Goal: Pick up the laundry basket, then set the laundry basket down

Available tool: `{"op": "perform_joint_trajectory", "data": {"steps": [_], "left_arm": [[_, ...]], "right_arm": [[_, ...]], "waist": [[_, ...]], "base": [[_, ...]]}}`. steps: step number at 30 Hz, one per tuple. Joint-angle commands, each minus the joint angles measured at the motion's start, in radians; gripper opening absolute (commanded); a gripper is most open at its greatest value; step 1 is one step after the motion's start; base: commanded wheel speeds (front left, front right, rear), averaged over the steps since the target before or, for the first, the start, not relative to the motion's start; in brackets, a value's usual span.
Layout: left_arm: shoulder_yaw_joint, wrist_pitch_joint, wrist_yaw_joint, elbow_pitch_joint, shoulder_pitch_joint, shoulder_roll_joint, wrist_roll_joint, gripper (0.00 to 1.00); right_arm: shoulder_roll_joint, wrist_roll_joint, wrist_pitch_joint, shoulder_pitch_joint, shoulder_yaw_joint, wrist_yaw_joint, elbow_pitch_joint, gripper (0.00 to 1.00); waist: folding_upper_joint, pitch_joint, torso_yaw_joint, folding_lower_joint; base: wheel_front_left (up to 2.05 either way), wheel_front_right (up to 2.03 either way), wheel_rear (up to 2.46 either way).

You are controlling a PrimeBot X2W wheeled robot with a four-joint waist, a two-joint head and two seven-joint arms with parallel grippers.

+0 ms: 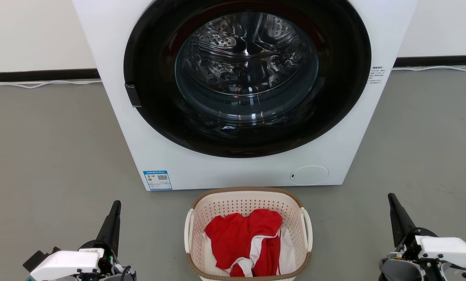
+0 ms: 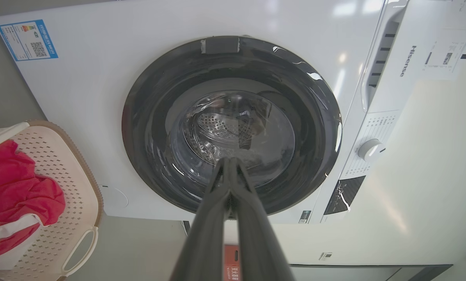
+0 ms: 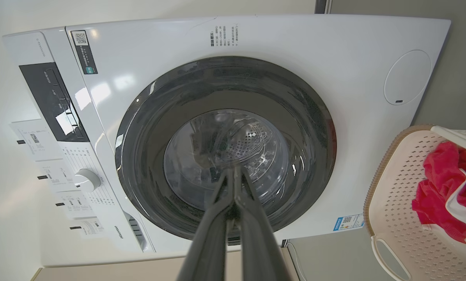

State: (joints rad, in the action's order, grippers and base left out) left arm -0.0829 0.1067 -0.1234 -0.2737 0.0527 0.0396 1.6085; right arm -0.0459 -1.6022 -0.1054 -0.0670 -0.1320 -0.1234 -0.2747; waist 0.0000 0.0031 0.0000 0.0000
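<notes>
Head camera looks down at the washing machine (image 1: 217, 171); both wrist cameras, low, rolled sideways, face its door (image 2: 155, 117); all share the laundry basket (image 1: 236, 205).

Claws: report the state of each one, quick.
Left claw: closed, holding nothing.
Right claw: closed, holding nothing.

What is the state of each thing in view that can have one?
washing machine door: closed.
laundry basket: standing on the floor, not gripped, holding red and white clothes.
left gripper: shut, empty, apart from the basket.
right gripper: shut, empty, apart from the basket.
</notes>
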Motion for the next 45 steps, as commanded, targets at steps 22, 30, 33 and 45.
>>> {"op": "perform_joint_trajectory", "data": {"steps": [22,30,33,45], "left_arm": [[0.007,-0.017,0.0,-0.023,-0.018,-0.005,-0.007,1.0],[0.016,-0.04,0.0,-0.024,-0.021,-0.004,-0.026,1.0],[0.018,-0.049,-0.001,-0.029,-0.021,-0.003,-0.041,1.0],[0.026,-0.082,0.005,-0.043,-0.02,-0.002,-0.133,1.0]], "right_arm": [[0.003,0.004,0.015,0.021,0.011,0.0,-0.01,1.0],[-0.002,0.034,0.039,0.03,0.026,0.0,0.004,1.0],[-0.003,0.061,0.048,0.031,0.029,-0.001,0.004,1.0],[-0.001,0.223,0.08,0.037,0.03,-0.001,0.013,1.0]], "waist": [[0.0,-0.001,0.001,0.0016],[0.0,-0.001,0.005,0.0001],[0.0,-0.001,0.007,0.0001],[0.0,-0.007,0.014,0.0001]], "base": [[0.0,0.0,0.0],[0.0,0.0,0.0],[0.0,0.0,0.0],[0.0,0.0,0.0]]}}
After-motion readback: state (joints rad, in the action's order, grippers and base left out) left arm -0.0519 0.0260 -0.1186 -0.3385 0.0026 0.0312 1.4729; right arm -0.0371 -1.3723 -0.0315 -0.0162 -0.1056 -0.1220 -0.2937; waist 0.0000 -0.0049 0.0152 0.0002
